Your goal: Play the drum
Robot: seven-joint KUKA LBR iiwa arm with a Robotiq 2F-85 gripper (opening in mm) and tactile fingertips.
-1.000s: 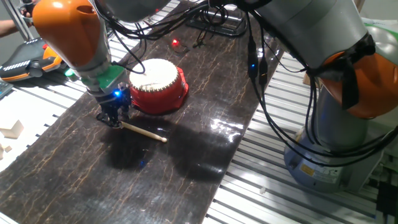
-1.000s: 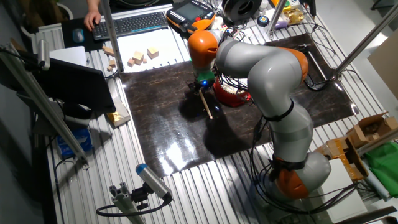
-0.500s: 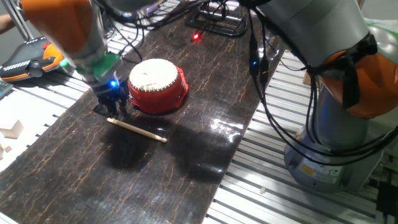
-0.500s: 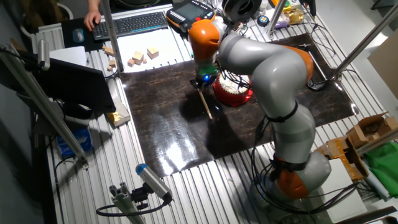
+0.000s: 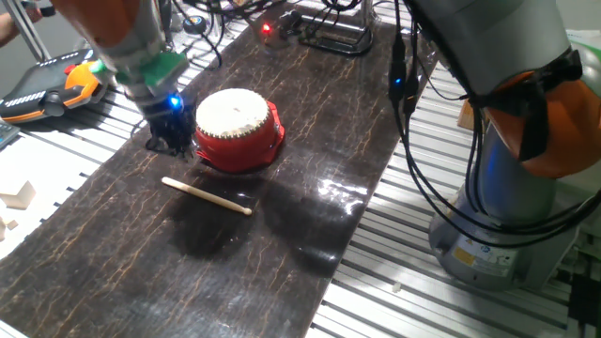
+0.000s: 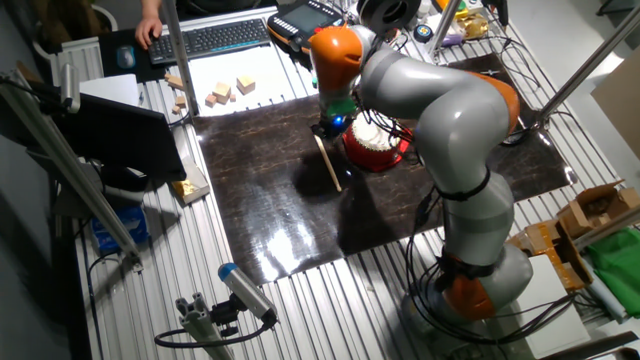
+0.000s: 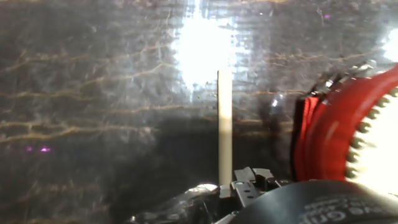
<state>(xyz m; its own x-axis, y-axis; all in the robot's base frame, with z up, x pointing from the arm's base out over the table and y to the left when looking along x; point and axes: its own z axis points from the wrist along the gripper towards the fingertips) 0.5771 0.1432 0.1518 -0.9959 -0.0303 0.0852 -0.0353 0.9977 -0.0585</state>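
The drum [image 5: 237, 127] is squat and red with a cream skin, and stands upright on the dark mat. It also shows in the other fixed view [image 6: 375, 145] and at the right edge of the hand view [image 7: 348, 137]. My gripper [image 5: 172, 143] hovers just left of the drum, close to its side, above the mat and holding nothing. The other fixed view shows the gripper [image 6: 328, 128] at the drum's near-left side. A thin pale wooden stick [image 5: 207, 196] lies flat on the mat in front of the gripper, apart from it. The stick [image 7: 224, 124] points away from the hand.
Wooden blocks [image 6: 228, 92] lie on a white sheet beyond the mat, near a keyboard [image 6: 215, 38]. An orange-black pendant [image 5: 47, 89] sits at the left. Cables and a black frame [image 5: 329, 38] lie at the mat's far end. The robot base [image 5: 507, 235] stands at the right.
My gripper has lifted off the stick's left end and risen almost straight up. The stick stays on the mat. The drum has not moved.
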